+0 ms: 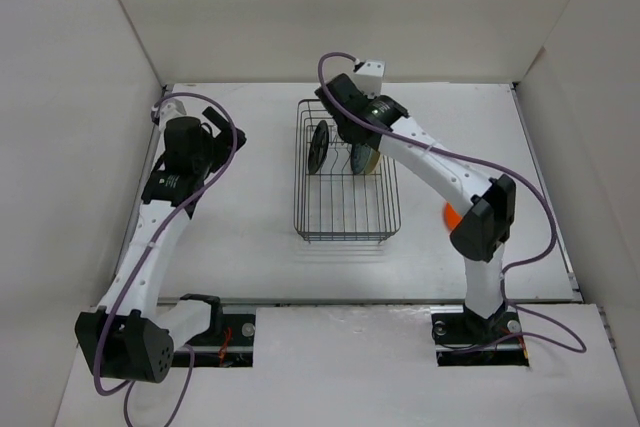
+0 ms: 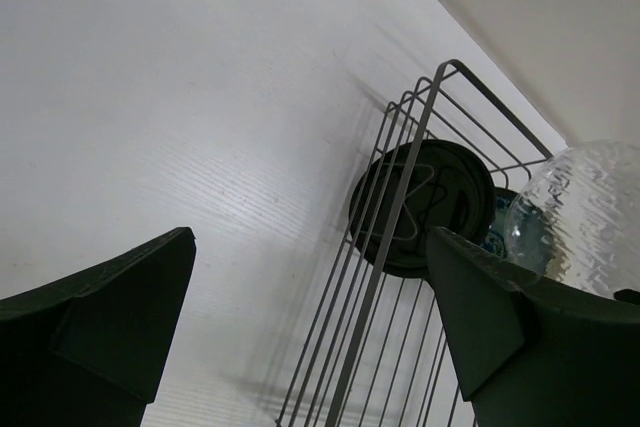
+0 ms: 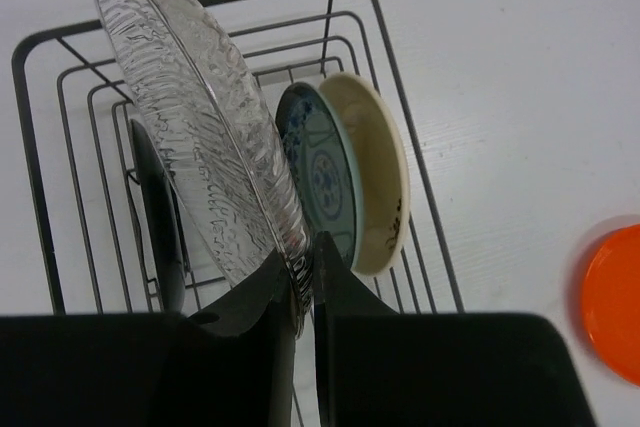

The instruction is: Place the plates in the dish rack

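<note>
White walls (image 1: pixel 80 97) box in a white table (image 1: pixel 250 247). The right end effector (image 3: pixel 303 272) is clamped on the rim of the glass plate (image 3: pixel 200 137), holding it on edge and tilted over the rack (image 3: pixel 30 147). In the rack the black plate (image 3: pixel 160 217) stands on one side of the glass and the teal plate (image 3: pixel 325 177) on the other, with the cream plate (image 3: pixel 385 177) leaning just behind the teal. The orange plate (image 3: pixel 615 307) lies flat on the table, outside the rack to its right. The left end effector (image 2: pixel 310 247) hangs left of the rack, spread wide apart.
</note>
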Controlling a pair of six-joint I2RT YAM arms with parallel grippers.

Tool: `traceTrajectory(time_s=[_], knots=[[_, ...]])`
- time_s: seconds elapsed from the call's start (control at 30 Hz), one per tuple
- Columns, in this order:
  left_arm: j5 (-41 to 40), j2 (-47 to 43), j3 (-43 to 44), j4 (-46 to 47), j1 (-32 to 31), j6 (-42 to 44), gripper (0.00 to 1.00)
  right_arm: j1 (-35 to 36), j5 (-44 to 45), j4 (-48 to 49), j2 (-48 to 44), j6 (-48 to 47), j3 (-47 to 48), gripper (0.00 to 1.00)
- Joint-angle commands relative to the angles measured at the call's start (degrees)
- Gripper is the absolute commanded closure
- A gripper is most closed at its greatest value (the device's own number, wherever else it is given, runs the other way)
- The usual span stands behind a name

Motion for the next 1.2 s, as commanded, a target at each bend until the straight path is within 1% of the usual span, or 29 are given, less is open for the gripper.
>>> traceTrajectory(time_s=[0.0, 0.1, 0.27, 0.37, 0.7, 1.17], knots=[[-2.93, -1.79, 2.56, -1.22, -0.16, 0.94, 0.0, 1.51, 0.18, -1.42, 1.45, 3.03, 3.09, 1.0], [-2.93, -1.79, 2.56, -1.22, -0.16, 0.94, 0.0, 1.52, 0.18, -1.42, 2.34, 3.57, 3.09, 1.0], [1.37, -1.18, 2.56, -0.08, 0.99, 0.94, 0.0, 2.04, 0.79, -1.94, 4.09, 5.41, 2.57, 1.0], [2.6, -0.65, 2.03, -0.08, 2.12, 0.94, 0.0, 2.04, 1.32, -3.09, 4.62, 6.81, 2.57, 1.0], [3.14, -0.65, 2.03, -0.08, 2.13, 0.94, 0.0, 2.04, 2.99, -6.68, 7.53, 10.86, 3.88, 1.0], [3.66, -0.65, 2.03, -0.08, 2.13, 0.94, 0.0, 2.04, 2.99, -8.88, 9.81, 12.62, 6.17, 1.0]])
